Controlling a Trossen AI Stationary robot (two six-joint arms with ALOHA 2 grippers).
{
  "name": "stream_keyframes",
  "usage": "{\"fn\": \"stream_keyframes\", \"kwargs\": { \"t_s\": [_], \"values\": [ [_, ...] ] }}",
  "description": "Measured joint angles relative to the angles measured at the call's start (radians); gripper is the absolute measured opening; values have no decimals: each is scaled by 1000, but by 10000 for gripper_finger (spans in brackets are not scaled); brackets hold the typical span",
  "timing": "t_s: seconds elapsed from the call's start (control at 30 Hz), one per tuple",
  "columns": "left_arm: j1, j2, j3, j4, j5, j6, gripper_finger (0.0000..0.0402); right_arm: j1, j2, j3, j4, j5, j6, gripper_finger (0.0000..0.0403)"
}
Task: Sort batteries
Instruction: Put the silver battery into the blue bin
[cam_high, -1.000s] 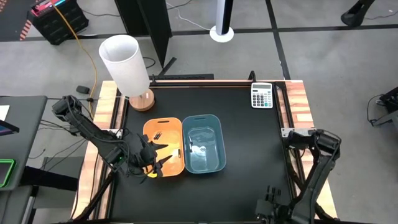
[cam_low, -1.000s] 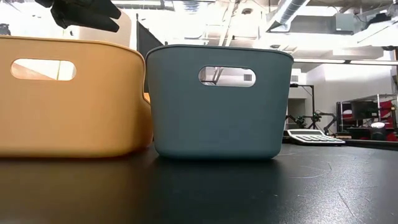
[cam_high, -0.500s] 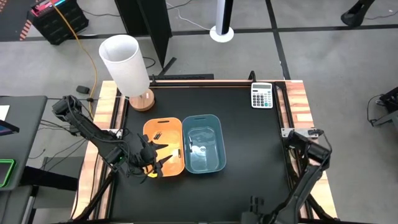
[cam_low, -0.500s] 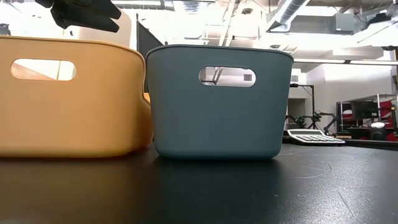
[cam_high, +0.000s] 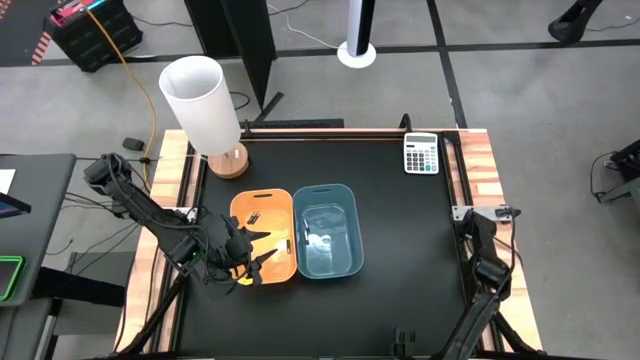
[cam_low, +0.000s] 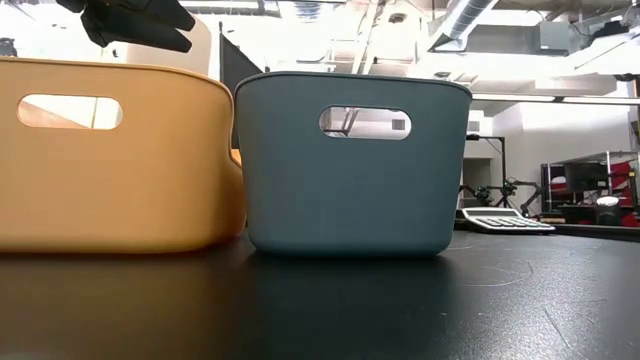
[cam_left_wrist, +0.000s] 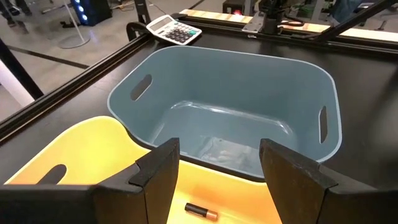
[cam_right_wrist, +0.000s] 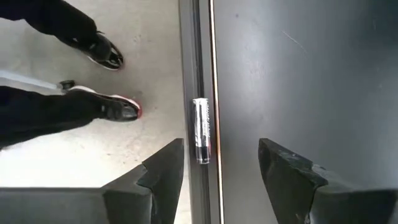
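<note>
Orange bin (cam_high: 262, 249) holds the dark batteries (cam_left_wrist: 200, 211); one lies just past the left pincer (cam_left_wrist: 214, 180), between its wide-spread tips, long axis crosswise to the fingers. The left pincer hovers over the bin's near end, about seven o'clock on the tabletop (cam_high: 400, 230). A piece of clear plastic (cam_high: 308, 238) sits in the blue bin (cam_high: 326, 229) beside it. The right pincer (cam_right_wrist: 214, 177), also wide, hangs over the tabletop's near edge above a silvery battery (cam_right_wrist: 201, 130) on the rail. I'd say the left arm is nearer the bins.
</note>
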Motion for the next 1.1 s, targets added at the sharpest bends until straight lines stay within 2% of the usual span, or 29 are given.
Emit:
{"fn": "stream_keyframes", "kwargs": {
  "t_s": [1.1],
  "values": [
    [0,0,0,-4,-1,7,216,-11,46,-4,1,-2,-5,223]
  ]
}}
